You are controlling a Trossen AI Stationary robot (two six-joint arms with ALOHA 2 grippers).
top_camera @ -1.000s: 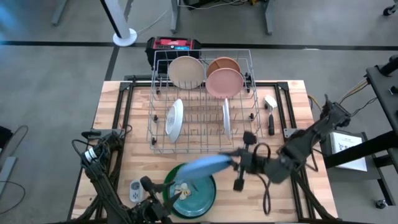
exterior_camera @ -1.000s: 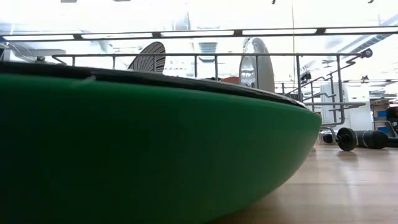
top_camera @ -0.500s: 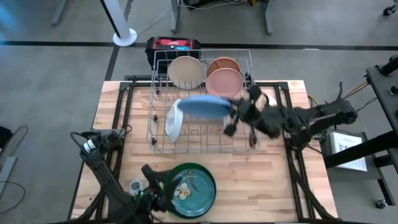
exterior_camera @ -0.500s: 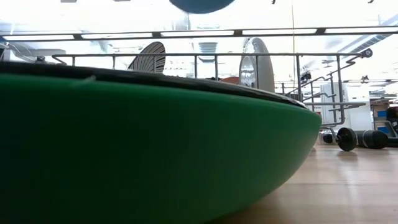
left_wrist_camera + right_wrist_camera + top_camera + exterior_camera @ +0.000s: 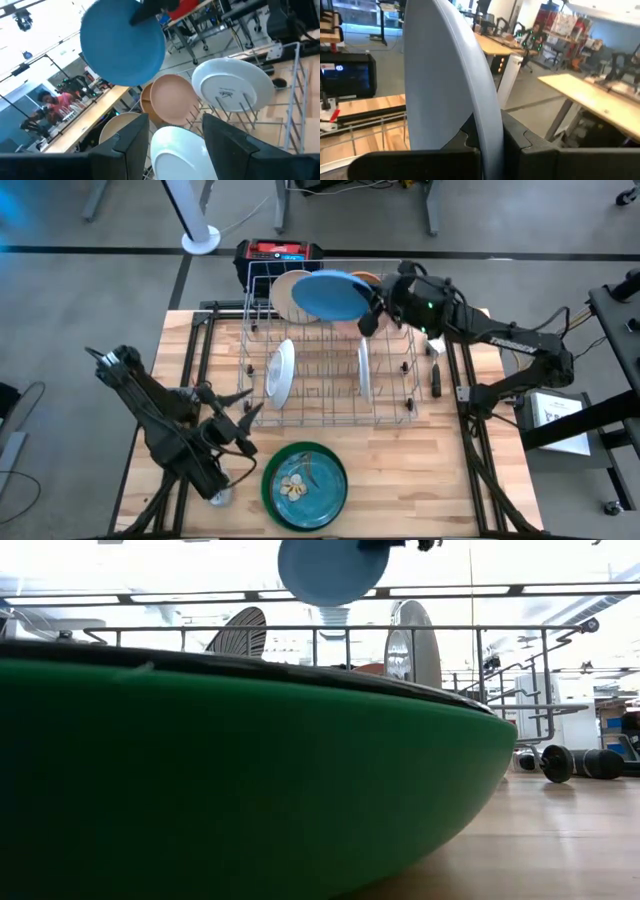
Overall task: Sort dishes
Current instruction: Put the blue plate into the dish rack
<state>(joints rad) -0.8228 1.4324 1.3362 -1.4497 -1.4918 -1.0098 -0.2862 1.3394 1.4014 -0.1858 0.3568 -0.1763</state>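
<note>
Racking the blue plate [image 5: 328, 296] was the step in hand: the right gripper [image 5: 372, 313] was clenched on its rim, holding it on edge above the back of the rack [image 5: 325, 416], over the tan [image 5: 290, 292] and pink [image 5: 172, 98] plates (two white ones stood lower down). Next it would need lowering into a free slot before release. The left gripper [image 5: 232, 420], fingers parted and empty, waited near the green plate [image 5: 304, 485].

There is printed paper beside the table
</note>
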